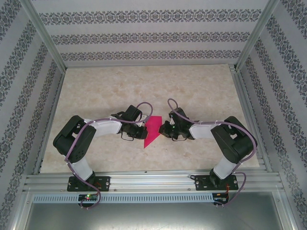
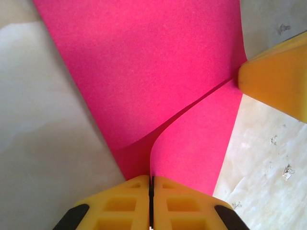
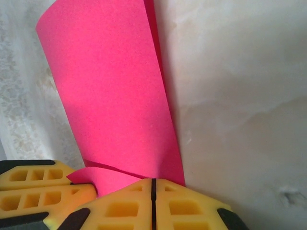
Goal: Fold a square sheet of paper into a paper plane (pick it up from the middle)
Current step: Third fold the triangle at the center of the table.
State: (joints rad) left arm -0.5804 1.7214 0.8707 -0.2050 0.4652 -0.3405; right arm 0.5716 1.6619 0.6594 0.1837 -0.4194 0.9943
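Spanning left gripper [image 2: 151, 181] to right gripper [image 3: 153, 183] — paper [image 1: 152, 128], pinched by the left, pressed by the right.

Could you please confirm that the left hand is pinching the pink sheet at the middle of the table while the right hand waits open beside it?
Not quite: the right hand is not open. The right wrist view shows its jaws closed together, pressing on the pink sheet. The left hand is pinching the sheet at the middle of the table, as you said.
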